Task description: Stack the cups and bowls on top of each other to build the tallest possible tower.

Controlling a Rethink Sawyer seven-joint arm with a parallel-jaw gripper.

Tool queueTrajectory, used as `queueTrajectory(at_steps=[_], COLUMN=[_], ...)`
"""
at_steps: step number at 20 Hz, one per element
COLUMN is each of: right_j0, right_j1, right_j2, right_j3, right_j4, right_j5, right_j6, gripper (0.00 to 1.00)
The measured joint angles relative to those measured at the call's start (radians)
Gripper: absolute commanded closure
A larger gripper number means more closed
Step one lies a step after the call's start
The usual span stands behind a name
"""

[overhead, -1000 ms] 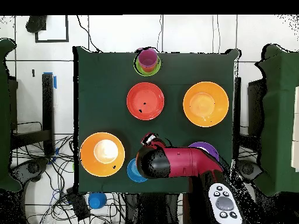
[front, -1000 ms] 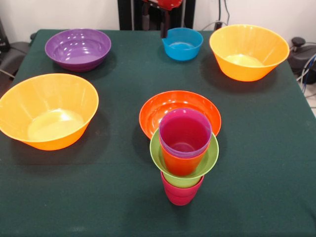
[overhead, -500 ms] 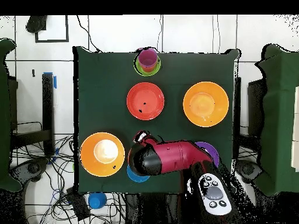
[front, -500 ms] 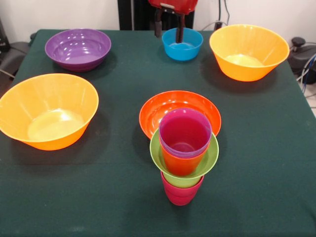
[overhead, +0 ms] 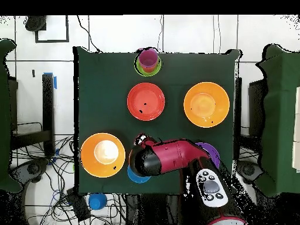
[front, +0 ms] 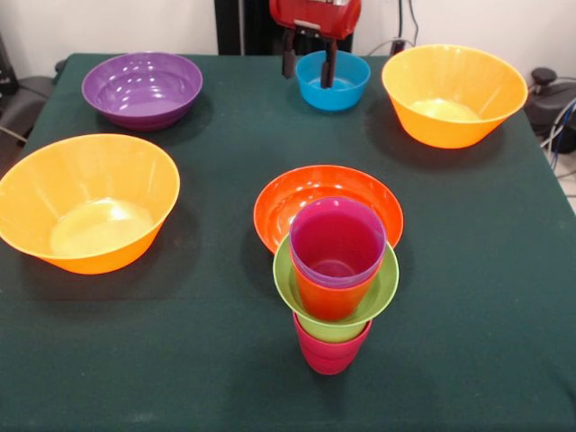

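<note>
The tower (front: 335,288) stands at the near middle: a crimson cup (front: 329,353) at the bottom, the small lime green bowl (front: 378,297) on it, then an orange-red cup (front: 326,301) holding a purple cup (front: 337,241). It also shows in the overhead view (overhead: 149,61). No lime green cup shows separately. My gripper (front: 309,65) is open at the far side. Both fingers are above the table, in front of the small blue bowl (front: 349,85). The arm (overhead: 170,159) covers most of the blue bowl (overhead: 135,176) from above.
A red-orange bowl (front: 297,193) sits just behind the tower. A large orange bowl (front: 85,202) is at the left and another (front: 454,94) at the far right. A purple bowl (front: 142,88) is at the far left.
My gripper has come down from the top edge to the blue bowl, its fingers now hovering in front of it. The arm has swung slightly. The bowls and tower have not moved.
</note>
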Motion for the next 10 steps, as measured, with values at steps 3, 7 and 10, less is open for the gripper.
queueTrajectory(at_steps=[3,7,10], right_j0=[-0.003,-0.012,-0.021], right_j1=[-0.001,-0.009,-0.024], right_j2=[0.000,0.001,0.003], right_j3=[0.000,0.001,0.013], right_j4=[-0.024,-0.035,-0.043], right_j5=[0.000,0.000,0.000], right_j6=[0.000,0.000,0.000], gripper=[0.00,0.00,0.00])
